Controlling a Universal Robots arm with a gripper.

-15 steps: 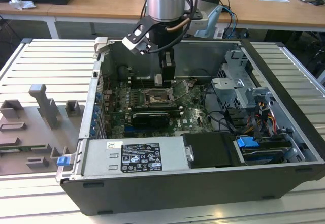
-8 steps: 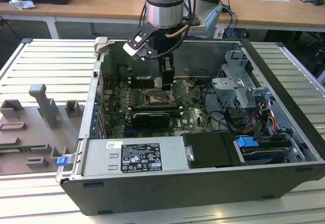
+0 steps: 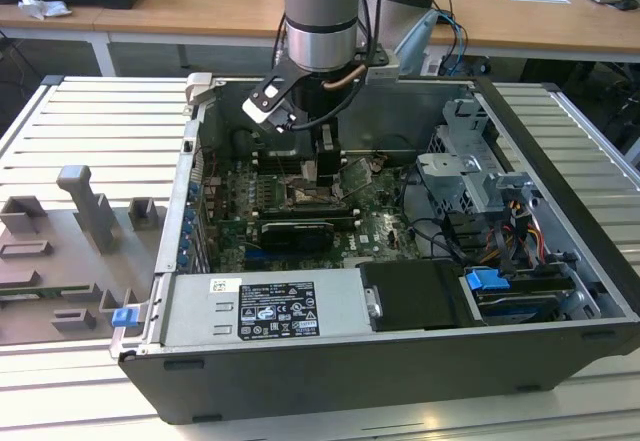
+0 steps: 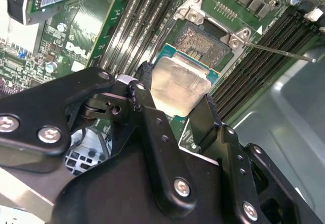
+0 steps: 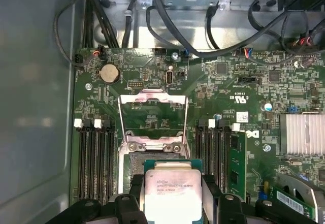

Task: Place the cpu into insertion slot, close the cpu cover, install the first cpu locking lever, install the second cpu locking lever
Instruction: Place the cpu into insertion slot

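My gripper (image 4: 175,89) is shut on the cpu (image 4: 180,84), a pale silver square pinched by its two opposite edges between black fingers (image 4: 144,79). In the first wrist view the cpu (image 5: 171,193) hangs over the near part of the insertion slot (image 5: 152,159), whose dark centre still shows beyond it. The insertion slot (image 4: 203,41) lies bare on the green motherboard. The cpu cover (image 5: 152,98), a silver frame, is swung open on the far side of the slot. In the exterior view the gripper (image 3: 325,166) reaches down inside the computer case over the slot (image 3: 310,196).
Black memory slots (image 5: 94,158) run on both sides of the socket. A thin metal lever (image 4: 279,52) sticks out beside it. A black graphics card (image 3: 295,231), cables (image 3: 440,236), a drive cage (image 3: 470,171) and the case walls (image 3: 185,211) crowd the space.
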